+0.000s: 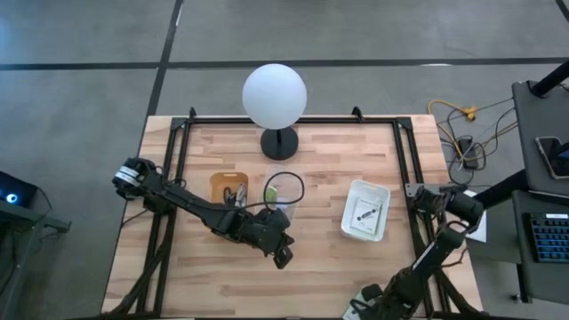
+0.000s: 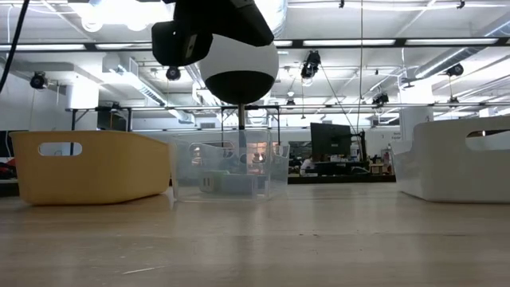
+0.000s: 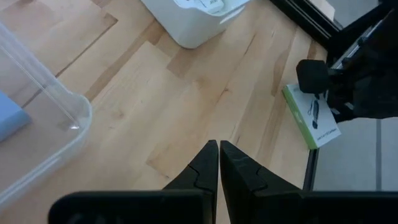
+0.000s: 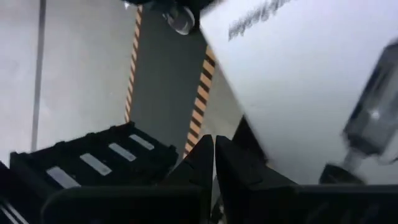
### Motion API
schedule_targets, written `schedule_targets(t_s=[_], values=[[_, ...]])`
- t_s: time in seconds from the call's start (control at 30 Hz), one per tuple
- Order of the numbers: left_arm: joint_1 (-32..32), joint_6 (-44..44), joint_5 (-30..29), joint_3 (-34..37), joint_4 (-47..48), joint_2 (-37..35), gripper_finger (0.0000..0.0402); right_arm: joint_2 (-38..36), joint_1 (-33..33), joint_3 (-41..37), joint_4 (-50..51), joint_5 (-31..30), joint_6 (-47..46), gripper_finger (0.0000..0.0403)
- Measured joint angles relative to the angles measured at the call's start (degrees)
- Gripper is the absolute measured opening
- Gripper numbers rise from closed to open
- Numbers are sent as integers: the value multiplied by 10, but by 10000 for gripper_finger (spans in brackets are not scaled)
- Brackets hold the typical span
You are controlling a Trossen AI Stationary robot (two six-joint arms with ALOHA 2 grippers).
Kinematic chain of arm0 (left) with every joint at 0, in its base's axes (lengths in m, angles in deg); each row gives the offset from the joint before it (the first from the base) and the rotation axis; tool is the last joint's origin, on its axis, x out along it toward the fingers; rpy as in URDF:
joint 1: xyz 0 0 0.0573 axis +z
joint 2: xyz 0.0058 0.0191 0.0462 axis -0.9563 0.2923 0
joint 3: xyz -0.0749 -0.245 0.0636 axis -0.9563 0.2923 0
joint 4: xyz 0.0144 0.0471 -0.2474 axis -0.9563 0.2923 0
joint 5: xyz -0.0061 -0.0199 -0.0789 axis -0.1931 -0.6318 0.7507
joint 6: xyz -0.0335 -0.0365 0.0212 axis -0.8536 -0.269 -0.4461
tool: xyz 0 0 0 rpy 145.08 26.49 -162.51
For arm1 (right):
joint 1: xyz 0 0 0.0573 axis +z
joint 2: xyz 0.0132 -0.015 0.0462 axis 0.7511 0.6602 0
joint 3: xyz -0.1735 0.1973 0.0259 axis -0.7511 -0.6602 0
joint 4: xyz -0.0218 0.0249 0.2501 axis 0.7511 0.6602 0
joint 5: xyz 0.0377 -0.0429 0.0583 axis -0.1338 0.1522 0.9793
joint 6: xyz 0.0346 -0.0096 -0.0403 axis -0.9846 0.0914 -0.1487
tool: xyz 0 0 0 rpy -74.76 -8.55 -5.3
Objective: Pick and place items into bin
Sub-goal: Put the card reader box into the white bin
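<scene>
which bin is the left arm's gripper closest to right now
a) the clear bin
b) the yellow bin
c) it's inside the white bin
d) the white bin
a) In the high view the left gripper hangs over bare wood just beside the clear bin, with its jaws closed on nothing; the yellow bin and the white bin lie farther off.

Left gripper point(image 1: 283, 259) hovers near the clear bin point(image 1: 277, 192).
</scene>
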State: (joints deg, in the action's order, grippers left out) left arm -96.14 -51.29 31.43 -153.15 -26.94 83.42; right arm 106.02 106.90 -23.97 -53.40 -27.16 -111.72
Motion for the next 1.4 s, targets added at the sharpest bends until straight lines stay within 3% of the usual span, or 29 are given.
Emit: schedule_targets(t_s=[0.13, 0.23, 0.3, 0.43, 0.5, 0.57, 0.67, 0.8, 0.9, 1.27, 1.4], values=[[-6, 0, 0, 0, 4, 0, 0, -4, -27, 6, 40, -7, 36, 9], [-11, 0, 0, 0, 8, 0, 0, -26, -59, 6, 72, -52, 74, 9], [-12, 0, 0, 0, 9, 0, 0, -40, -82, 8, 106, -130, 92, 9], [-14, 2, -1, 0, 9, 0, 0, -70, -130, 10, 140, -347, 92, 9], [-14, 6, 0, 0, 9, 0, 0, -86, -159, 16, 136, -394, 92, 9], [-14, 11, 0, 0, 11, 0, 0, -96, -184, 17, 140, -369, 91, 9], [-14, 14, 8, 0, 14, 0, 0, -99, -199, 10, 150, -260, 90, 9], [-19, 41, 36, 9, 11, 0, 0, -98, -183, 9, 148, -122, 90, 9], [-21, 42, 46, 27, -3, 0, 0, -88, -167, 9, 150, -63, 90, 9], [-21, 18, 69, 85, -108, 1, 0, -6, -208, 26, 112, -52, 180, 9], [-23, 9, 101, 85, -110, 27, 0, -2, -242, 56, 107, -106, 192, 9]])
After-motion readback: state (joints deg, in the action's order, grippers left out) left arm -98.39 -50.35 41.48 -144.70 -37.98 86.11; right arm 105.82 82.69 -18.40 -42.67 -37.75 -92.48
